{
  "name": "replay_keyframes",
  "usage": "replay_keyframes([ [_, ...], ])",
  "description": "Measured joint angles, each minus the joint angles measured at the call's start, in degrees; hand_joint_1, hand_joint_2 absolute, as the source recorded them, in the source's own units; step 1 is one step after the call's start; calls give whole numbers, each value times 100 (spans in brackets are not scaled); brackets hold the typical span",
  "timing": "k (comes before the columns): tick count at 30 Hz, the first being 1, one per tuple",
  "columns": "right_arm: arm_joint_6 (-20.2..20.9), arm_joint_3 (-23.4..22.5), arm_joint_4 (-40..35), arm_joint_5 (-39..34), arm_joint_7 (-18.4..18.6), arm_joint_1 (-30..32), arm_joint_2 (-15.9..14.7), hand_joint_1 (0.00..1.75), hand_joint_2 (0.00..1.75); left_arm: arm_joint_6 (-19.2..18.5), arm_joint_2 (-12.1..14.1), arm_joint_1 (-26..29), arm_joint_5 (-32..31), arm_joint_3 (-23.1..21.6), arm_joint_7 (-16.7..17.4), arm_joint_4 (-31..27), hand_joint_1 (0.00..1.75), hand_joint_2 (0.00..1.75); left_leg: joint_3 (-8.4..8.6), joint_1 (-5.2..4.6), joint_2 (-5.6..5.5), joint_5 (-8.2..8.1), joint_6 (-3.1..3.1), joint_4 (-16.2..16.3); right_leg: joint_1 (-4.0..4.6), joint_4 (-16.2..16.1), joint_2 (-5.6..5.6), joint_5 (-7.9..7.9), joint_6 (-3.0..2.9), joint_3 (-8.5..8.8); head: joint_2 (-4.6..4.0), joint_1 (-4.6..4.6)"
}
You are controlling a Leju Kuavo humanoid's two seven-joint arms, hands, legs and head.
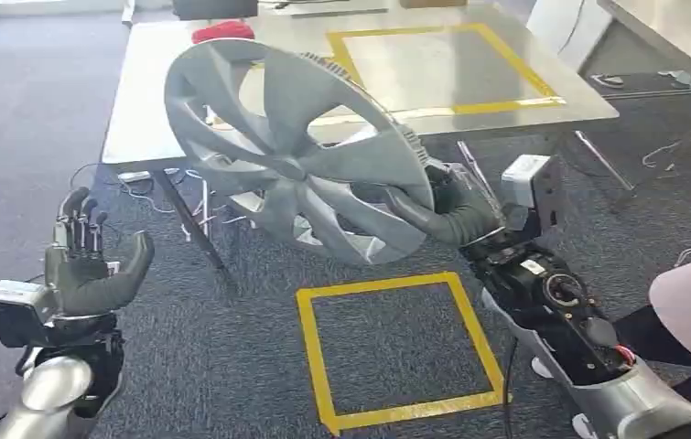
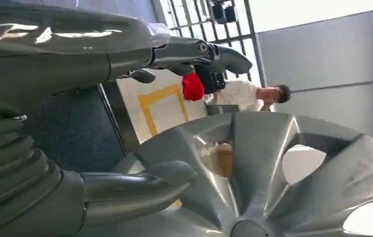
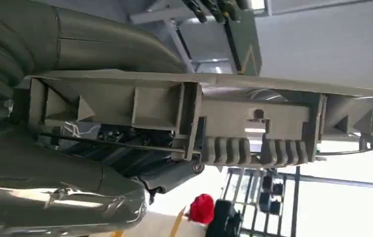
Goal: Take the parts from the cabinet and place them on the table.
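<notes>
Wheel cover (image 1: pixel 296 155): grey plastic with a satin metallic finish; the ribbed back in the right wrist view was matt.
Table (image 1: pixel 543 110): smooth pale top with a dull sheen, marked with yellow tape.
Floor (image 1: pixel 232 366): dark carpet, rough and matt.
Left hand (image 1: pixel 94 265): grey rubbery thumb, matt; darker fingers.
Right hand (image 1: pixel 451 210): matt grey covering.
Arm shells (image 1: pixel 53 384): glossy silver.
Red object (image 1: pixel 222 32): cloth-like, matt.

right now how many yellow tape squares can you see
3. One yellow tape square is on the carpet just ahead of the robot; the other two tape squares are on the table, partly hidden behind the hubcap that the right hand holds.
</notes>
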Motion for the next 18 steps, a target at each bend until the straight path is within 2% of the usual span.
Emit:
replay_keyframes([
  [1, 0, 2, -2, 0, -4, -32, 0, 175, 175, 0, 2, -3, 4, 0, 0, 0, 0, 175, -14, 6, 29, -17, -25, 5, -4, -123, 29, -73, -28, 133, 0, 18],
  [3, 0, 2, 0, 0, -6, -34, 0, 175, 175, 0, 0, -5, 0, 0, -2, -2, 0, 175, -7, 11, 139, -33, -52, -19, 0, -137, 135, -88, -32, 98, 0, -13],
  [4, 0, 2, -2, 0, -4, -33, 0, 175, 175, 0, 2, -17, 0, 0, -2, -9, 0, 175, 16, -14, 170, -73, -101, -4, -60, -194, 188, -80, -45, 149, 0, -11],
  [5, 2, 7, -2, 0, -2, -24, 0, 175, 175, 0, 2, -23, -2, 2, -2, -11, 0, 175, -12, 19, 73, -144, -138, 95, -87, -231, 221, -75, -50, 195, 0, -15],
  [6, 0, -4, 0, 0, 0, -39, -2, 175, 175, 0, 2, -37, -2, 4, -11, -13, 0, 175, -179, 34, -39, -274, -191, 403, -101, -241, 245, -84, -69, 214, 0, -44],
  [8, 0, 0, 0, 0, -2, -35, 0, 175, 175, 0, 9, -17, 0, 4, -2, -9, 0, 175, -778, 95, -93, -650, -262, 1423, -112, -240, 325, -111, -101, 222, 0, -122],
  [9, 2, 5, 0, 0, -7, -30, 0, 175, 175, 2, 9, -4, 0, 4, -2, -9, 0, 175, -1076, 121, -93, -738, -290, 1853, -116, -239, 370, -131, -101, 233, 0, -155],
  [10, 2, 2, 0, 0, -6, -25, 0, 175, 175, 2, 9, 3, 2, 4, -2, -9, 0, 175, -1251, 150, -92, -667, -308, 2007, -127, -238, 429, -155, -92, 257, 0, -168],
  [11, 4, 5, 0, 0, 2, -14, 0, 175, 175, 0, 11, 2, 0, 4, -4, -9, 0, 175, -1242, 172, -92, -453, -323, 1833, -140, -237, 478, -185, -75, 296, 0, -175],
  [12, 7, 9, 0, 0, 7, -2, 0, 175, 175, 0, 11, -1, 0, 4, -2, -9, 0, 175, -1098, 193, -99, -117, -340, 1401, -159, -232, 535, -224, -44, 347, 0, -188],
  [13, 7, 9, 0, 0, 4, -1, 0, 175, 175, 2, 11, -1, 2, 4, -4, -9, 0, 175, -869, 206, -123, 226, -351, 841, -183, -221, 588, -270, -13, 401, 0, -197],
  [14, 7, 9, 0, 0, 4, -6, 0, 175, 175, 0, 11, -2, 0, 4, -2, -9, 0, 175, -655, 240, -235, 515, -368, 297, -202, -204, 628, -321, 27, 445, 0, -218],
  [15, 7, 7, 0, 0, -2, -13, 0, 175, 175, 2, 15, 0, 0, 4, -2, -4, 0, 175, -532, 250, -434, 426, -374, 117, -173, -182, 678, -371, 86, 425, 0, -264],
  [16, 7, 9, 0, 0, -4, -25, 0, 175, 175, 2, 15, -3, 2, 4, -4, -4, 0, 175, -510, 244, -421, 376, -310, 36, -180, -166, 718, -387, 115, 409, 0, -273],
  [17, 7, 7, 0, 0, -4, -29, 0, 175, 175, 0, 13, 2, 2, 4, 2, -7, 0, 175, -506, 230, -384, 351, -272, 57, -206, -192, 759, -391, 141, 409, 0, -242],
  [18, 7, 5, 0, 0, -4, -14, 0, 175, 175, 0, 18, -19, 2, 4, -2, -7, 0, 175, -497, 200, -356, 314, -214, 78, -229, -225, 799, -399, 189, 421, 0, -245],
])
